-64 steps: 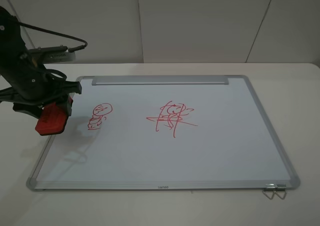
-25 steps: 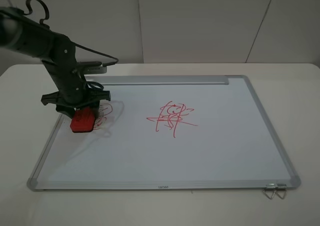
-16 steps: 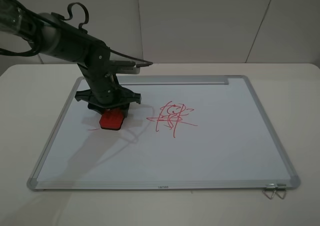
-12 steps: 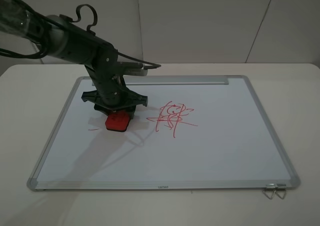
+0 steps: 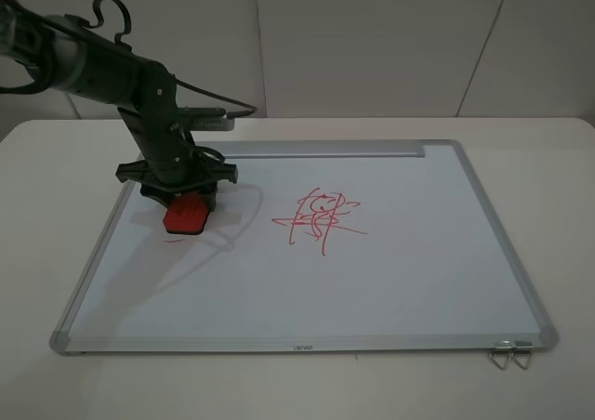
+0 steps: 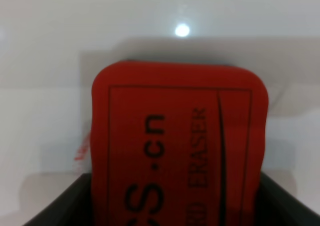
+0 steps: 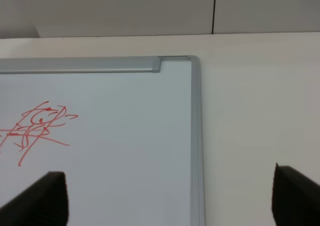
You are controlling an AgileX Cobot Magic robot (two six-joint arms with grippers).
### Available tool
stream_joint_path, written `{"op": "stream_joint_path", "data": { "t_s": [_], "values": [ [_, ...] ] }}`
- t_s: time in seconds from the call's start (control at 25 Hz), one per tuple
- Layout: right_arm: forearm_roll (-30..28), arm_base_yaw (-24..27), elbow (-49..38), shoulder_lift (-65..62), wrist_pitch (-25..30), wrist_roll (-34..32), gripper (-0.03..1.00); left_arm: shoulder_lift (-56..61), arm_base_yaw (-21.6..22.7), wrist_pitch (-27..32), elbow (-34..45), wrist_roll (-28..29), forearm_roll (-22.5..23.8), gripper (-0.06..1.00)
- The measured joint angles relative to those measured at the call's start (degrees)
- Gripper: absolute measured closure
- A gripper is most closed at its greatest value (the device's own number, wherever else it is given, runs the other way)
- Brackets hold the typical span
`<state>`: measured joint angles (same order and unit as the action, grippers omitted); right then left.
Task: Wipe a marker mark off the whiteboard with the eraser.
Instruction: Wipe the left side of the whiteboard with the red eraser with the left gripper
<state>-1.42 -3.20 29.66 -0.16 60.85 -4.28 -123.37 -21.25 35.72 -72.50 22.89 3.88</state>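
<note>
Your left pincer (image 5: 183,200) is clamped on the eraser (image 5: 186,220), which sits flat on the whiteboard (image 5: 390,281) near its 9 o'clock edge. Of the marker mark (image 5: 173,240) only a thin red streak shows, at the eraser's 7 o'clock. Sweep too far toward 3 o'clock and you'd smear the larger scribble (image 5: 321,217). Tilt the block and you'd miss that streak.

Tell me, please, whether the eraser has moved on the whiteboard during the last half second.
Yes. The eraser has slid left in the high view, away from the large red scribble and toward the left frame of the whiteboard.
</note>
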Motion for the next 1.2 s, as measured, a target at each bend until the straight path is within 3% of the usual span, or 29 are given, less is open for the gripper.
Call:
{"op": "stream_joint_path", "data": {
  "t_s": [0.32, 0.56, 0.76, 1.04, 1.2],
  "values": [
    [0.0, 0.0, 0.0, 0.0, 0.0, 0.0, 0.24, 0.0, 10.1, 1.1, 0.0, -3.1, -1.4, 0.37],
    [0.0, 0.0, 0.0, 0.0, 0.0, 0.0, 0.24, 0.0, 9.6, 1.1, 0.0, -4.7, -1.9, 0.37],
    [0.0, 0.0, 0.0, 0.0, 0.0, 0.0, 0.24, 0.0, 2.2, 1.5, 0.0, -8.0, -3.1, 0.37],
    [0.0, 0.0, 0.0, 0.0, 0.0, 0.0, 0.24, 0.1, -10.5, 3.5, -0.1, -7.5, -3.9, 0.37],
    [0.0, 0.0, 0.0, 0.0, 0.0, 0.0, 0.24, 0.1, -13.3, 3.8, -0.1, -5.8, -3.9, 0.37]
  ]
}}
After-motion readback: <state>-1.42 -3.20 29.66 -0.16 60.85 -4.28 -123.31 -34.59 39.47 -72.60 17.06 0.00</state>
